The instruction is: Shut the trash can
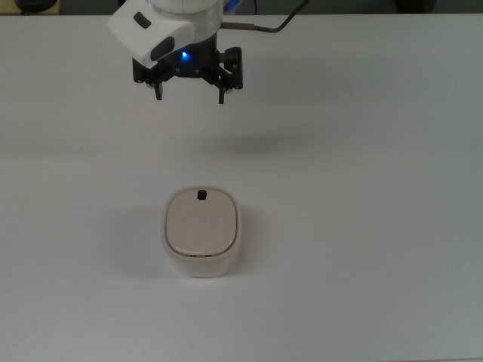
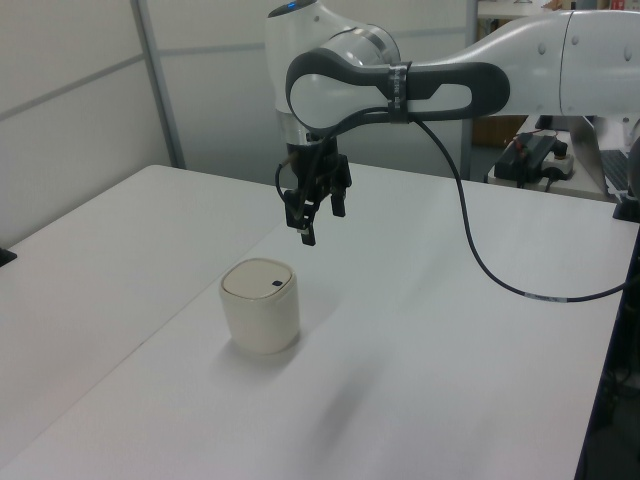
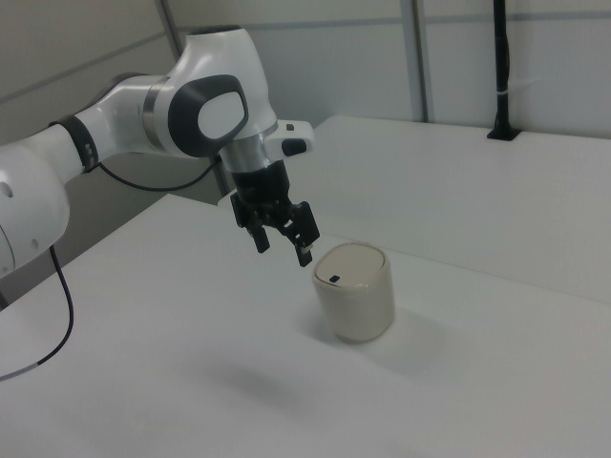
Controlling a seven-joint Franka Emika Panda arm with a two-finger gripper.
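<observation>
Currently: my gripper [image 1: 189, 96], fingers spread and empty, hangs above the white table [image 1: 362, 226], apart from the trash can [image 1: 201, 231]. Its lid [image 1: 201, 221] lies flat, seemingly closed. Next: little beyond confirming the seal.

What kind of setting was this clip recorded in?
Most likely a robotics lab or test workspace: a Franka arm with its gripper hangs over a bare white table holding only a small beige trash can, with partition panels and equipment behind.
</observation>
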